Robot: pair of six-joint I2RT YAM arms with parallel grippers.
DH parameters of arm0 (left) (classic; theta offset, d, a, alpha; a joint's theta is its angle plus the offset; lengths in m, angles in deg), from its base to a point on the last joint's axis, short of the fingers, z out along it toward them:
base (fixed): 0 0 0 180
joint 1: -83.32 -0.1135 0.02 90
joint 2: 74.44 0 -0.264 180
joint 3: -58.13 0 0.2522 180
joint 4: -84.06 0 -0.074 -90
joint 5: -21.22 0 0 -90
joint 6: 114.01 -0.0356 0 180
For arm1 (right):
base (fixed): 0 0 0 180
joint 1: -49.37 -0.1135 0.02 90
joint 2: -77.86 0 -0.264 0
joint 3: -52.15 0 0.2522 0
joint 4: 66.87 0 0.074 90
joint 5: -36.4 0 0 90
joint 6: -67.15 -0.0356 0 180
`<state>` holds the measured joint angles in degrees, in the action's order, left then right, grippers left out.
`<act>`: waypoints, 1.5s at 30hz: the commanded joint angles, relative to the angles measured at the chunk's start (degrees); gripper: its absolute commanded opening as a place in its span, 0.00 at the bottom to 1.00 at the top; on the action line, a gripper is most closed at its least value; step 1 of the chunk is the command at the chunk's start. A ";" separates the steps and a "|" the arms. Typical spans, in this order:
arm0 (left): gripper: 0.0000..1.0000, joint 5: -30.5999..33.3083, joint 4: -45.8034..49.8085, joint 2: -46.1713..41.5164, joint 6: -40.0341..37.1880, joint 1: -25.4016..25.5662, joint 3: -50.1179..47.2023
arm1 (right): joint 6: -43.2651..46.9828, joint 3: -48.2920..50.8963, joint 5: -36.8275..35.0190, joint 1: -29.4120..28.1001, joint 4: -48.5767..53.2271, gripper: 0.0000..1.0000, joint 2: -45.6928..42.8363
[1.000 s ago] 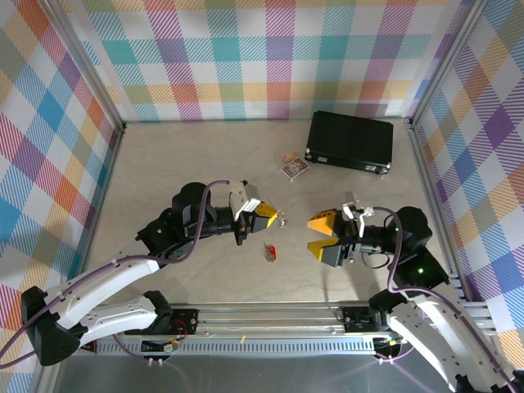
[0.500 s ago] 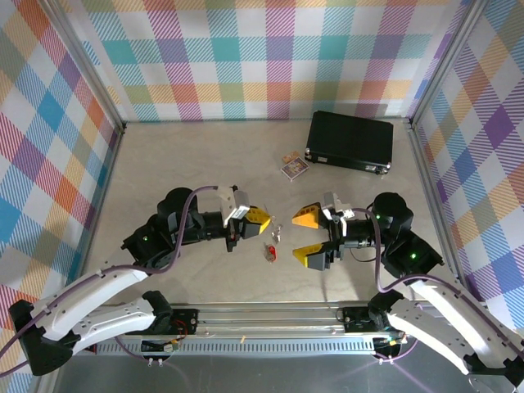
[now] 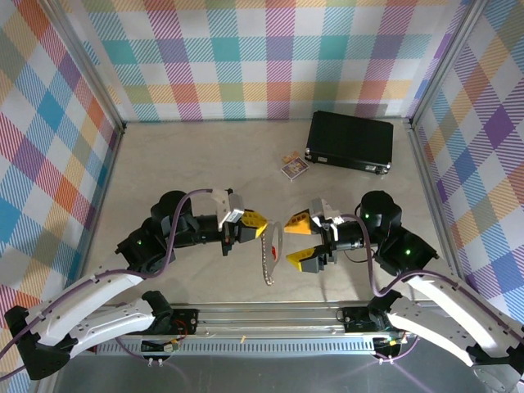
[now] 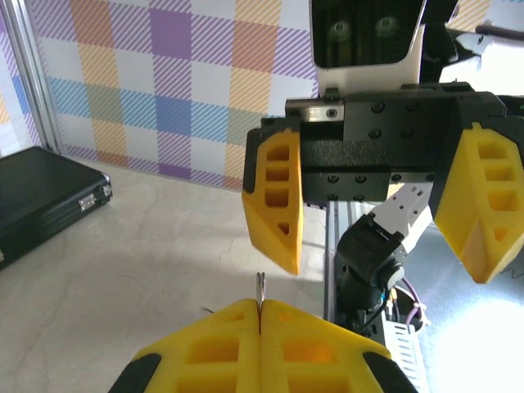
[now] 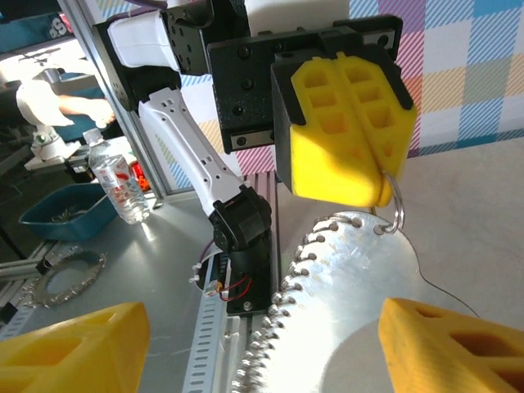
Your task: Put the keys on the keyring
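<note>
Top external: left gripper is clenched on the upper end of the keyring, which dangles toward 6 o'clock above the table, probably held up so a key can be threaded on. At its 3 o'clock the right gripper faces the loop with jaws spread and empty, likely lining up. The black case lies far off at 1 o'clock.

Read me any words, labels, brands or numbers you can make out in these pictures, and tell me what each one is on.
Nothing here is legible enough to quote.
On the small printed card packet: coloured print, too small to read.
On the water bottle beyond the table edge in the right wrist view: a red label, too blurred to read.
On the black case: no lettering can be made out.
</note>
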<state>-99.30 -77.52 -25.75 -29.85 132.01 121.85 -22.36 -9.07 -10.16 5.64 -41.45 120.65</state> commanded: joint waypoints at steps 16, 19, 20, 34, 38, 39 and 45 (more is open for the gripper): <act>0.00 1.39 18.84 2.88 -7.41 4.61 9.31 | 12.86 -11.42 -7.67 -3.31 17.00 0.43 7.13; 0.00 1.78 20.76 3.71 -8.17 5.32 10.66 | 13.13 -11.34 -7.40 -4.34 17.25 0.40 7.65; 0.00 1.78 21.29 3.94 -8.43 5.45 10.98 | 13.13 -11.34 -7.27 -4.66 17.30 0.39 7.75; 0.00 1.63 24.61 5.19 -10.47 5.83 13.37 | 11.87 -9.84 -8.07 -6.72 12.58 0.32 10.02; 0.00 1.63 24.54 5.26 -10.54 5.89 13.15 | 11.13 -9.67 -8.46 -7.08 11.45 0.29 10.66; 0.00 1.68 24.54 5.27 -10.56 5.98 13.15 | 11.03 -9.58 -8.55 -7.22 11.28 0.29 10.84; 0.00 1.78 24.24 5.28 -10.61 6.11 12.98 | 10.87 -9.49 -8.81 -7.38 11.16 0.27 11.81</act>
<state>-97.16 -52.71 -20.48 -39.80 137.43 133.24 -11.28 -19.09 -19.14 -1.31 -28.82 132.12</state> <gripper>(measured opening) 0.063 0.277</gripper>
